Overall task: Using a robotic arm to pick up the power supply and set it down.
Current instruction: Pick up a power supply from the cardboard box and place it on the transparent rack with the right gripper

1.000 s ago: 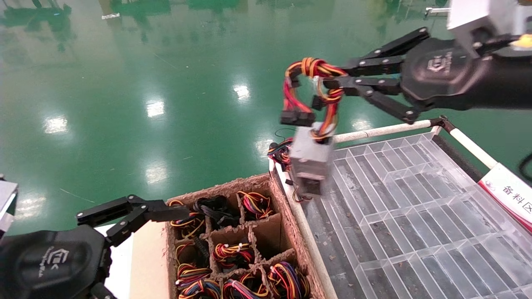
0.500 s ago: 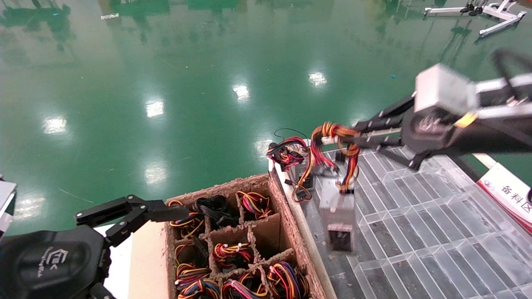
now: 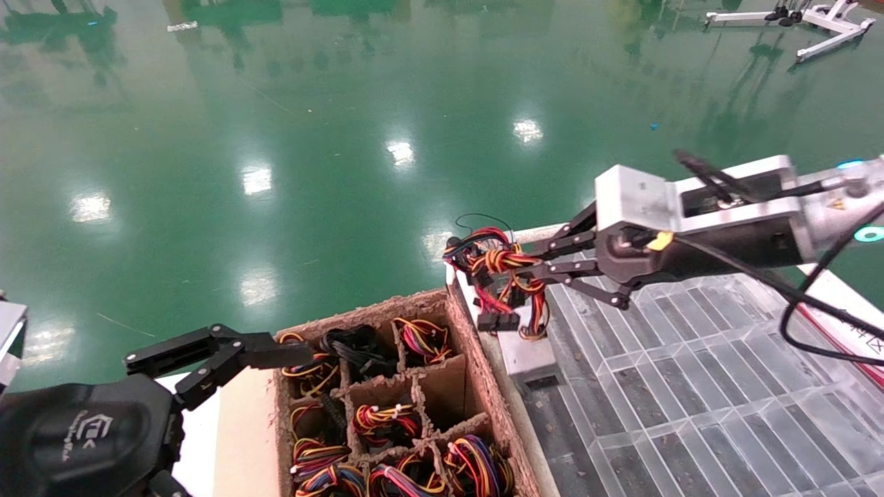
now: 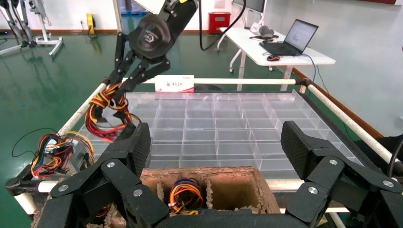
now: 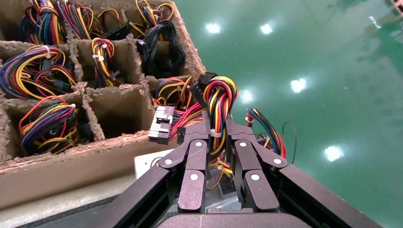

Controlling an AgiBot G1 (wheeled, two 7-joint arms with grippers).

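Observation:
The power supply (image 3: 528, 355) is a small grey metal box low on the clear tray's left edge, beside the cardboard box. I cannot tell whether it rests there. Its red-yellow-orange-black wire bundle (image 3: 507, 266) rises from it, and my right gripper (image 3: 516, 268) is shut on that bundle. In the right wrist view the fingers (image 5: 192, 142) pinch the bundle (image 5: 218, 97) above the grey box (image 5: 147, 161). The left wrist view shows the right gripper (image 4: 116, 90) over the bundle (image 4: 107, 114). My left gripper (image 4: 216, 147) stands open and holds nothing by the cardboard box's far-left corner.
The cardboard box (image 3: 476, 366) has compartments holding several wire-topped units. The clear partitioned tray (image 3: 690, 386) lies to its right, inside a white rail (image 4: 228, 81). Another unit with coloured wires (image 3: 473, 250) sits at the tray's far-left corner. Green floor lies beyond.
My right gripper has come down and toward the cardboard box, carrying the power supply from high in the air to the tray's left edge. The left arm has not moved.

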